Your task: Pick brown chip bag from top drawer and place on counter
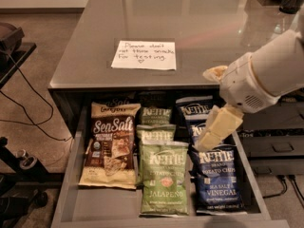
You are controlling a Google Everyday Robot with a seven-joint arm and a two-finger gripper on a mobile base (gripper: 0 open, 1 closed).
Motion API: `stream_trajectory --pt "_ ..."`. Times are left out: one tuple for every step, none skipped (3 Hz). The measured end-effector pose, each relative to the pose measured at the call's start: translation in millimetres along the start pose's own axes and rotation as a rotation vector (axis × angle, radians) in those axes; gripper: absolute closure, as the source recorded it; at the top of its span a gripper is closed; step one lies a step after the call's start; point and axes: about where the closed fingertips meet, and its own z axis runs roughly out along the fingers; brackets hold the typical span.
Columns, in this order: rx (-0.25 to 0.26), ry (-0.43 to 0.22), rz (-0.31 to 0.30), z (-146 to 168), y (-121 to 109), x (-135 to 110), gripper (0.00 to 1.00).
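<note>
The brown chip bag (111, 146) with white "Sea Salt" lettering lies flat at the left of the open top drawer (70, 186). The glossy grey counter (199, 27) above it bears a white handwritten note (144, 55). My gripper (205, 109) comes in from the right on a white arm and hangs over the drawer's right side, above the blue bags. Its cream fingers (217, 127) are spread apart and hold nothing. It is well to the right of the brown bag and apart from it.
Green Kettle jalapeno bags (163, 177) fill the drawer's middle and blue Kettle bags (218, 182) its right. Dark handled drawer fronts (275, 146) stand to the right. A black stand with cables (14, 56) is at the left on the floor.
</note>
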Motion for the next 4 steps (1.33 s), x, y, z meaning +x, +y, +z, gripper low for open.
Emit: stream_trajectory --pt "-0.067 -0.118 0.021 60.2 15.4 -31.5 0.0" --pt "-0.067 -0.118 0.02 60.3 15.4 -31.5 0.0" --pt "-0.053 -0.135 -0.016 81.9 20.5 -29.0 0.0" --pt "-0.044 -0.164 -0.114 130.1 30.3 -47.6 0.0"
